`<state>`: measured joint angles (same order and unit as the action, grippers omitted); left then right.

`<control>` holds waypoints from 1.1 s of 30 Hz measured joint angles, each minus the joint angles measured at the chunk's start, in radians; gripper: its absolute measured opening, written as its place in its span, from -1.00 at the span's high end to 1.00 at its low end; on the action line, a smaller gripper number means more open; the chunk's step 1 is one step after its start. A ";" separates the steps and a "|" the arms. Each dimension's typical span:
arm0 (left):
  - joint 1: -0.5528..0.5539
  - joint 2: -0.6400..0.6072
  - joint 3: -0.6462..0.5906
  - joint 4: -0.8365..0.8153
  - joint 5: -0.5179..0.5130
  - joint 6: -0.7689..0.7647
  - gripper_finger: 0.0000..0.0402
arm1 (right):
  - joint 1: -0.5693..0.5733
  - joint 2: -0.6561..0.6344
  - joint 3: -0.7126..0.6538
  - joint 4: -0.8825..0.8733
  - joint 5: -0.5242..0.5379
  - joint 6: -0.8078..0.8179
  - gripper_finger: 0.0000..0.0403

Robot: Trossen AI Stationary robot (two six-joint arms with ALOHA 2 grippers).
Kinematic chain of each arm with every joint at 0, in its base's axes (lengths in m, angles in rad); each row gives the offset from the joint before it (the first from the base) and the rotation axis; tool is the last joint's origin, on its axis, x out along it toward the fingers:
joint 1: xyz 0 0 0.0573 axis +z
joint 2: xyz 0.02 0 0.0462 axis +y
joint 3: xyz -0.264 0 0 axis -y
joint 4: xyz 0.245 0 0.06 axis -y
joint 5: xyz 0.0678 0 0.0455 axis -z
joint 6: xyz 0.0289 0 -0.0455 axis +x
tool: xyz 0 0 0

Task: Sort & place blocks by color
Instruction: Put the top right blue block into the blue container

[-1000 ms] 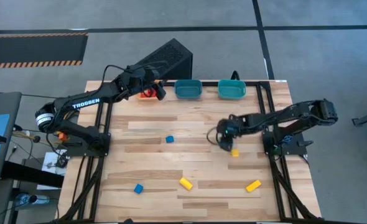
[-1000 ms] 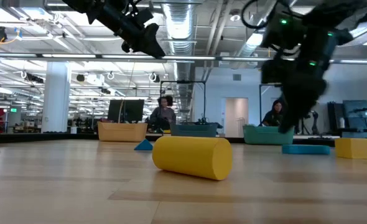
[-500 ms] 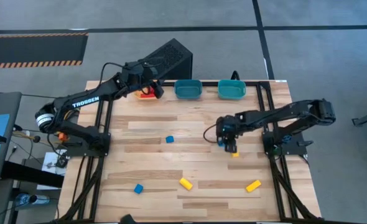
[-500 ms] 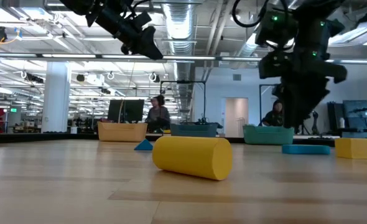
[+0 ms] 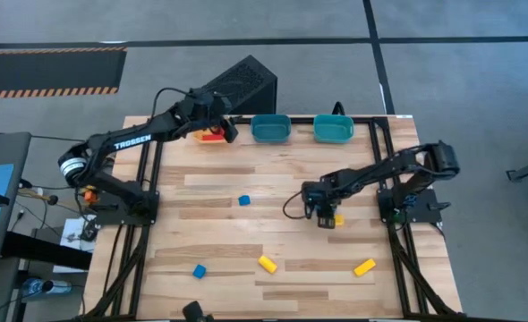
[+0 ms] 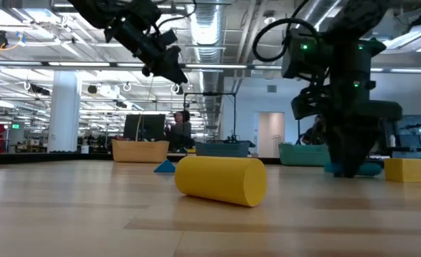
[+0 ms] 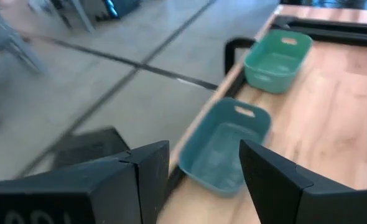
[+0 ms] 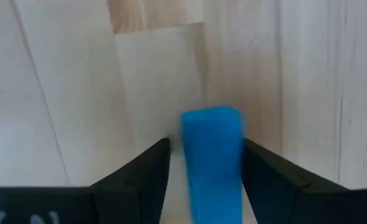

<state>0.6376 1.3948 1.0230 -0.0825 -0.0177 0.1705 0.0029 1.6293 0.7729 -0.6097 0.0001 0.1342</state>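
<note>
My right gripper [image 5: 322,213] is down at the table, open, with its fingers on either side of a blue bar [image 8: 211,146] that lies flat on the wood; one end of the bar [image 6: 369,170] shows beside the fingers in the low view. A yellow cube [image 5: 337,219] sits just right of it. Other blocks lie loose on the table: a blue one [image 5: 243,200], another blue one [image 5: 199,270], a yellow one [image 5: 267,264] and a yellow bar [image 5: 364,266]. My left gripper [image 7: 202,168] hangs open and empty, high over the far edge by the orange bin [image 5: 212,134]. My right gripper comes from above, pointing down, with the fingers [image 8: 267,177] standing close along both long sides of the blue bar [image 8: 224,134]. The bar rests on the table. I cannot tell whether the fingers touch it.
Two teal bins [image 5: 270,128] [image 5: 333,128] stand in a row with the orange bin along the far edge. A dark box [image 5: 242,82] sits behind the table. People show in the room beyond. Bare wood lies in the table's middle and left.
My right gripper has moved toward the near edge and down, from above the table to the tabletop over the blue bar, turning as it came. The blocks have stayed where they were.
</note>
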 joint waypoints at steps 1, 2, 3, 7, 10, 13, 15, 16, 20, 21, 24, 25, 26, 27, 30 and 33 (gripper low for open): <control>-0.003 0.012 0.000 0.002 0.015 -0.016 0.08 | -0.008 0.004 0.005 0.001 -0.002 0.020 -0.05; -0.006 0.020 0.000 0.003 0.031 -0.034 0.08 | -0.014 0.004 0.005 0.002 -0.006 0.033 -0.03; -0.012 0.028 0.000 0.004 0.042 -0.052 0.08 | -0.019 0.005 0.007 0.005 -0.012 0.037 -0.01; -0.046 0.045 0.000 0.018 0.058 -0.118 0.08 | -0.031 -0.024 0.010 0.021 -0.007 0.042 0.11; -0.070 0.046 0.000 0.060 0.058 -0.166 0.08 | -0.042 -0.060 0.003 0.020 -0.005 0.045 0.33; -0.092 0.046 0.000 0.142 0.058 -0.216 0.08 | -0.066 -0.114 0.003 0.032 0.004 0.045 0.62; -0.103 0.047 0.000 0.189 0.058 -0.222 0.08 | -0.093 -0.139 0.004 0.076 0.005 0.055 0.65; -0.106 0.052 0.000 0.218 0.059 -0.223 0.08 | -0.108 -0.155 0.004 0.100 0.005 0.073 0.65; -0.109 0.064 0.000 0.295 0.111 -0.332 0.08 | -0.157 -0.250 0.004 0.232 0.002 0.157 0.65; -0.109 0.071 0.000 0.321 0.129 -0.374 0.08 | -0.165 -0.279 0.004 0.267 0.007 0.164 0.65; -0.109 0.088 0.000 0.323 0.171 -0.557 0.08 | -0.177 -0.362 0.008 0.331 0.085 0.164 0.65; -0.114 0.103 0.000 0.337 0.170 -0.621 0.08 | -0.176 -0.381 0.014 0.330 0.124 0.156 0.65; -0.121 0.118 0.002 0.346 0.172 -0.691 0.08 | -0.176 -0.395 0.020 0.329 0.164 0.139 0.65; -0.122 0.132 0.000 0.339 0.178 -0.759 0.08 | -0.177 -0.409 0.022 0.322 0.199 0.113 0.65; -0.145 0.202 0.000 0.463 0.190 -0.909 0.08 | -0.180 -0.418 0.035 0.327 0.273 0.010 0.65; -0.175 0.280 0.012 0.589 0.226 -1.060 0.08 | -0.182 -0.399 0.046 0.318 0.291 -0.093 0.65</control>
<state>0.4625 1.6749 1.0348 0.5064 0.2078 -0.8891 -0.1789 1.2302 0.8190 -0.2921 0.2906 0.0414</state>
